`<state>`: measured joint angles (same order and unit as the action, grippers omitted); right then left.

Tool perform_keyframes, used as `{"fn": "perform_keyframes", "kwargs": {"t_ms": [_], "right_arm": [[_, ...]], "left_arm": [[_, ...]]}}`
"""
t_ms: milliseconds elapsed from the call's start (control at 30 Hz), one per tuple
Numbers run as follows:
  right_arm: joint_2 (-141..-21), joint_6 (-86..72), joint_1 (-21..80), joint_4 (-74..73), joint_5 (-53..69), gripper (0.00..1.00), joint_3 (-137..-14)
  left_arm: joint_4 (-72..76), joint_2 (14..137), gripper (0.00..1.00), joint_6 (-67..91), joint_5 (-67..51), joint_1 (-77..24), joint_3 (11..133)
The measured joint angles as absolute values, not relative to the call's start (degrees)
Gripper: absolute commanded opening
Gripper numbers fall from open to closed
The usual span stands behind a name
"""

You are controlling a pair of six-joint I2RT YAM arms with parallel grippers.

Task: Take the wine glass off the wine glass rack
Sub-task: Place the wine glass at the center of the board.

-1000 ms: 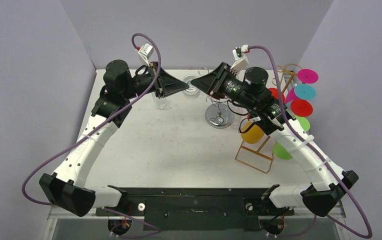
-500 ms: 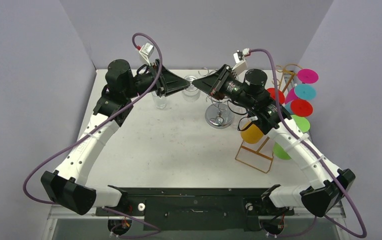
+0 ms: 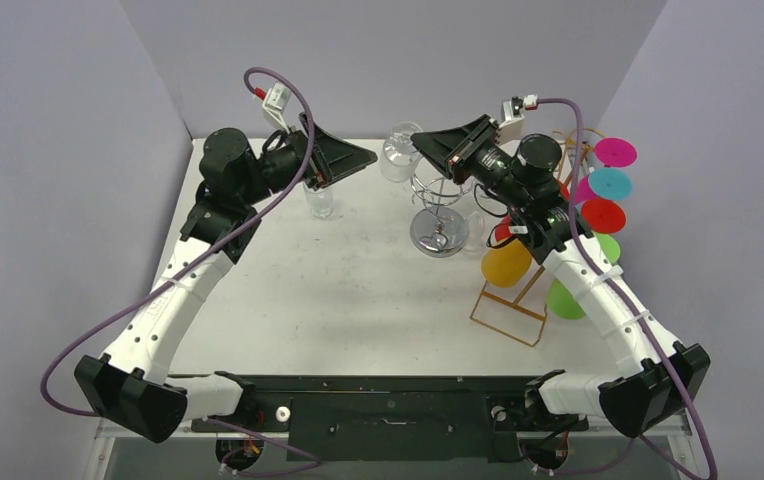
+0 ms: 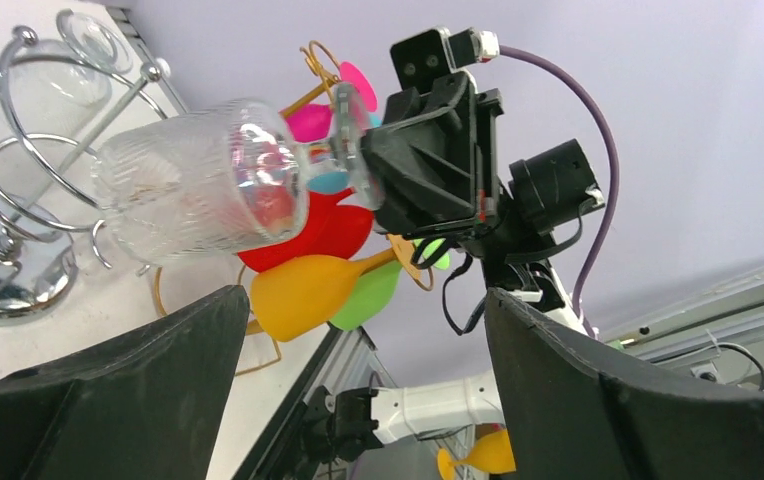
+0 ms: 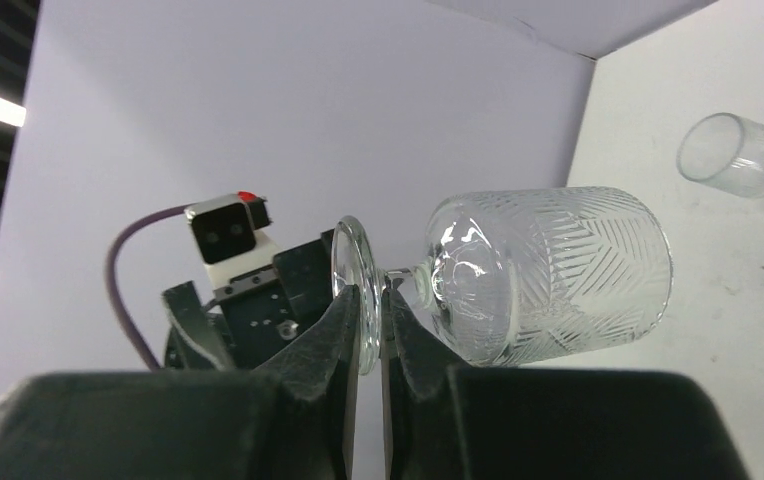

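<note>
1. Wine glass (image 5: 548,275): clear, ribbed, empty. It hangs upside down in the air over the far side of the table (image 3: 358,290). It is off the wine glass rack (image 3: 438,222), at the rack's 11 o'clock. In the top view the bowl mouth points to 7 o'clock and the foot to 1.
2. The rack is a chrome wire stand on a round base, at about 1 o'clock of table centre. A second clear glass (image 4: 53,85) appears to hang in it; contents can't be read.
3. Right fingers (image 5: 338,340): almost closed, pinching the glass's foot disc edge-on. Stem and bowl hang below the tips.
4. Right arm (image 3: 588,290): runs from the 5 o'clock corner up to about 1 o'clock, wrist aimed at 9.
5. Left fingers (image 4: 598,400): spread wide, holding nothing. They face the glass from its 9 o'clock side, near it, with no contact visible.
6. Left arm (image 3: 188,290): runs from the 7 o'clock corner up to 11 o'clock.
7. Small clear tumbler (image 3: 320,203): upright on the table under the left wrist, looks empty.
8. Coloured plastic glasses (image 3: 603,215) hang on a gold wire rack (image 3: 506,312) at the 3 o'clock edge. The right forearm crosses in front of them, with the yellow bowl (image 3: 506,265) just beside it.
</note>
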<state>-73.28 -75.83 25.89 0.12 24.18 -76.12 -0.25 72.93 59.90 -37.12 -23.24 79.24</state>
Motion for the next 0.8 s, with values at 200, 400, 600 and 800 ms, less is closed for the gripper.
{"fn": "perform_keyframes", "kwargs": {"t_ms": [200,400,600,800], "right_arm": [[-71.66,-82.13,25.85,5.45,25.36,0.0,-76.12],[-69.32,-88.64,25.85,12.1,26.22,0.0,-75.48],[-68.42,-94.37,25.87,18.06,26.5,0.0,-73.12],[-68.42,-98.94,26.11,21.28,26.48,0.0,-71.44]], "left_arm": [[6.35,72.01,0.87,59.51,-35.46,-22.87,74.22],[14.2,72.07,0.9,61.76,-34.96,-22.65,70.35],[28.47,73.47,0.89,67.72,-35.7,-22.39,69.73],[41.39,77.12,0.85,75.2,-37.41,-22.46,69.73]]}}
